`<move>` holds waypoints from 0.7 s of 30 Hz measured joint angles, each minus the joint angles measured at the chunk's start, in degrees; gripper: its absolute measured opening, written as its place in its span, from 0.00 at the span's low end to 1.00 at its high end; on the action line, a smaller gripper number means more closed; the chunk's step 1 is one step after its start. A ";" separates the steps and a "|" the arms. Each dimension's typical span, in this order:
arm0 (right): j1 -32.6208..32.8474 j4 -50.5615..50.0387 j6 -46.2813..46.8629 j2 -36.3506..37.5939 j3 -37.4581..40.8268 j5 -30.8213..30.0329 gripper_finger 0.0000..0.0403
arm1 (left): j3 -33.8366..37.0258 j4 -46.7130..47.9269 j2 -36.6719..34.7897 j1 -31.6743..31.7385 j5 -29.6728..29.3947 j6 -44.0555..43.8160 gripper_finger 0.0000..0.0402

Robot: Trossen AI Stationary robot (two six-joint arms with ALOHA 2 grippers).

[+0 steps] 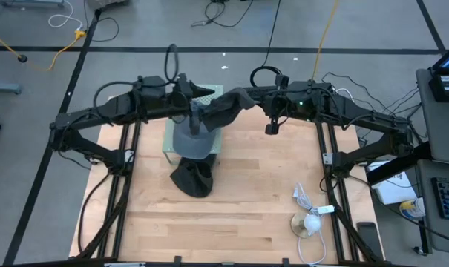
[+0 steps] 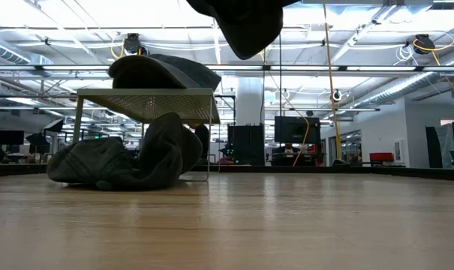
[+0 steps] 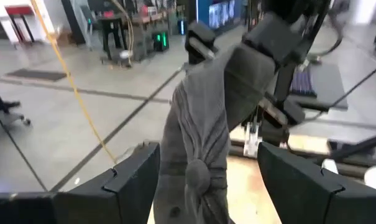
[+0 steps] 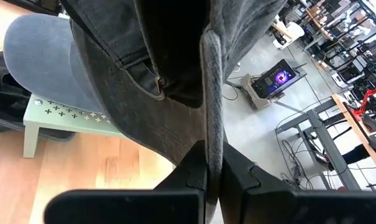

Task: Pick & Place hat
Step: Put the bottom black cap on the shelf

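Observation:
A dark grey hat (image 1: pixel 225 110) hangs in the air above the far middle of the table, its lower part showing at the top of the low view (image 2: pixel 245 26). My right gripper (image 4: pixel 211 169) is shut on it. My left gripper (image 3: pixel 215 180) is open, with one finger on either side of the hanging hat (image 3: pixel 206 124); I see gaps between the fingers and the cloth. A blue-grey cap (image 1: pixel 191 141) rests on a pale green stand (image 1: pixel 168 144). A black hat (image 1: pixel 192 179) lies crumpled on the table, partly under the stand. My right gripper pinches the grey hat's stitched edge (image 4: pixel 207 134) between its two fingers, which come level from the table's right. The edge runs on edge straight between the fingers. The hat is lifted clear and hangs open below and in front of the hold, above the stand.
The green stand (image 2: pixel 148 96) stands left of the table's centre, at its far side. A white cable with a round gold disc (image 1: pixel 307 222) and a dark phone (image 1: pixel 366 236) lie near the table's right near corner. Bare wood shows across the near half.

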State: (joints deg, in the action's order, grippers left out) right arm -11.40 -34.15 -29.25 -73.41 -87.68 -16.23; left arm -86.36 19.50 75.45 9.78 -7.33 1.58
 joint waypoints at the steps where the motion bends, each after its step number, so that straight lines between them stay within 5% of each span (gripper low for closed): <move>1: 0.00 -0.07 -0.01 0.00 0.00 0.00 0.01 | -0.78 1.15 0.52 0.00 0.00 0.01 0.69; 9: 0.02 -1.29 -0.01 0.00 0.00 -0.07 0.01 | -3.11 5.67 1.83 0.00 -0.07 -0.41 0.64; 21: 0.02 -0.57 -0.12 0.02 0.00 -0.02 0.01 | -3.11 7.23 1.81 0.00 -0.09 0.44 0.19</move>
State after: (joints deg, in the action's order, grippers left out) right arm -11.38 -34.72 -29.36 -73.38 -87.68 -16.25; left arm -89.47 26.74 77.25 9.78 -7.42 2.02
